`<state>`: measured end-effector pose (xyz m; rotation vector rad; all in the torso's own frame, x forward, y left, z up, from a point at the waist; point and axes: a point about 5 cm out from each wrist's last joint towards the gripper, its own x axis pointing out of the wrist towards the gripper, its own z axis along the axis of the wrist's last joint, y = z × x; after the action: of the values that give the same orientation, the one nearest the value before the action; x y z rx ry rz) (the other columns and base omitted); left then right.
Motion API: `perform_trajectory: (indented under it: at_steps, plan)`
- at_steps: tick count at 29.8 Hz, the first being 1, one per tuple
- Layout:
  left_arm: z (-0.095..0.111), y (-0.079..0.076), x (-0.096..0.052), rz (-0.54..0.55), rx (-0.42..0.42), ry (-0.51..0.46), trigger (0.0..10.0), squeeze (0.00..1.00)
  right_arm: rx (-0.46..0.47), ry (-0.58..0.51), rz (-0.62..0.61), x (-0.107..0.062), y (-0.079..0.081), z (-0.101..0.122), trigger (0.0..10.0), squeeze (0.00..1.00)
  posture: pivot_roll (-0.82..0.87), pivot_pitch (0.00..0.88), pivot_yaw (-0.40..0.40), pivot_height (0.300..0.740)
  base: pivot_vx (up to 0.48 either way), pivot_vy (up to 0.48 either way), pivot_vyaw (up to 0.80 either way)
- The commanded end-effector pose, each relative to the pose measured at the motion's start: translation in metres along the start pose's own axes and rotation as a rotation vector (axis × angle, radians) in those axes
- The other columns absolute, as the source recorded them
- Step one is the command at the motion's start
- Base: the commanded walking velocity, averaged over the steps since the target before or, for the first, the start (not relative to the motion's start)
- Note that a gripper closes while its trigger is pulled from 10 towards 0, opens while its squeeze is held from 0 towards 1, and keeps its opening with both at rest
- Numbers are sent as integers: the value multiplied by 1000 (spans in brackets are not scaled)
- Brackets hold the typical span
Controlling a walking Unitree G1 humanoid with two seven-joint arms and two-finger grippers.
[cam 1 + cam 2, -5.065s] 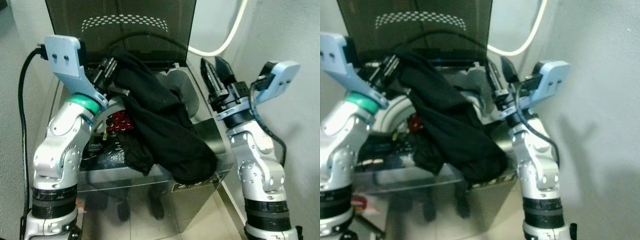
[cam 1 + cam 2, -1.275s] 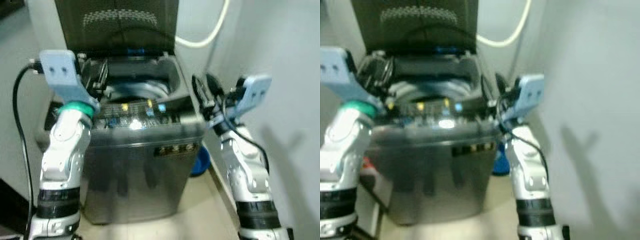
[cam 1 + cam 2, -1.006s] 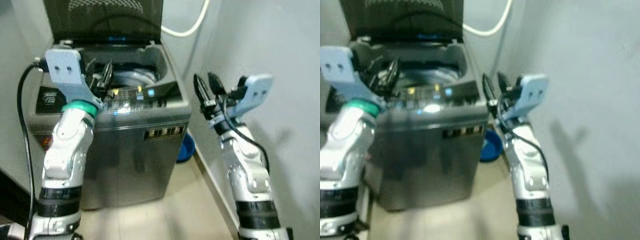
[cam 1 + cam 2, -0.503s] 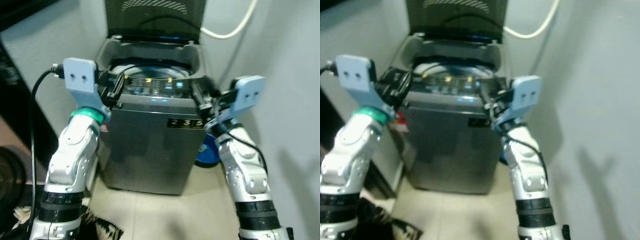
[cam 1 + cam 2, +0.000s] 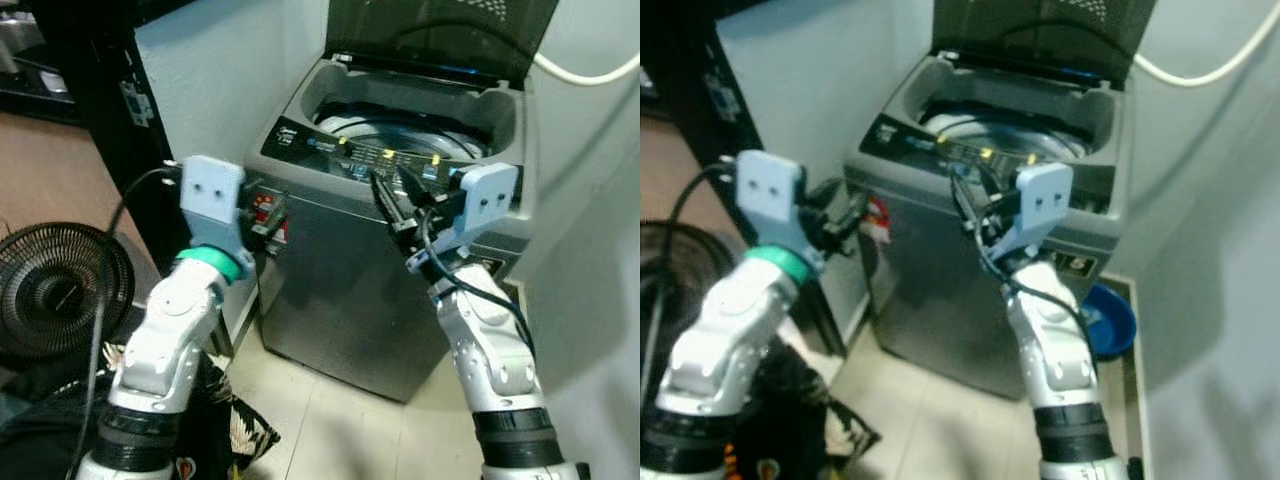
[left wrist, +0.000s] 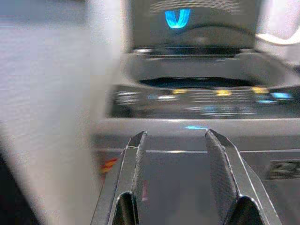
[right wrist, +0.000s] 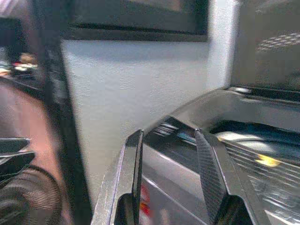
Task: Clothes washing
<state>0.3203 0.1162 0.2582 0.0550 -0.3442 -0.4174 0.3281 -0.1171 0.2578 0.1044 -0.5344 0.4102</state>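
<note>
A grey top-loading washing machine (image 5: 380, 290) stands in the corner with its dark lid (image 5: 440, 35) raised and its drum (image 5: 400, 130) open. A dark pile of clothes (image 5: 45, 405) lies on the floor at the lower left, beside my left arm. My left gripper (image 5: 268, 222) is held in front of the washer's left corner. In the left wrist view it is open (image 6: 173, 136) with nothing between its fingers. My right gripper (image 5: 392, 192) hovers by the control panel (image 5: 385, 160), open (image 7: 168, 133) and holding nothing.
A black floor fan (image 5: 55, 295) stands at the left, by a dark door frame (image 5: 110, 110). A blue basin (image 5: 1110, 315) sits on the floor to the right of the washer. A white hose (image 5: 590, 75) runs along the wall behind. Patterned cloth (image 5: 245, 435) lies near my left arm.
The camera has backed away from the washer and swung left, bringing the fan and floor clothes into view. The black garment my left gripper held five seconds ago is gone from it.
</note>
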Motion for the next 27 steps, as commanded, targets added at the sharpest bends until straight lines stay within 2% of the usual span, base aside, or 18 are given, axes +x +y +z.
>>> perform_trajectory:
  at_steps: [1, 23, 27]
  plan:
    - [-2, -2, -2, -7, 4, 14, 10000, 0, 2, 20, 4, -4, 0, -5, 10000, 0, -13, 73, 8, 740, 0, 0, 794]
    - [1, 0, -1, 13, 41, 6, 10000, 0, 14, 22, 1, -4, 0, -7, 10000, 0, -13, 73, 8, 740, 0, 0, 794]
    - [-4, 1, -2, 19, 29, 24, 10000, 0, 27, 44, 13, -9, -2, -12, 10000, 0, -13, 73, 8, 740, 0, 0, 794]
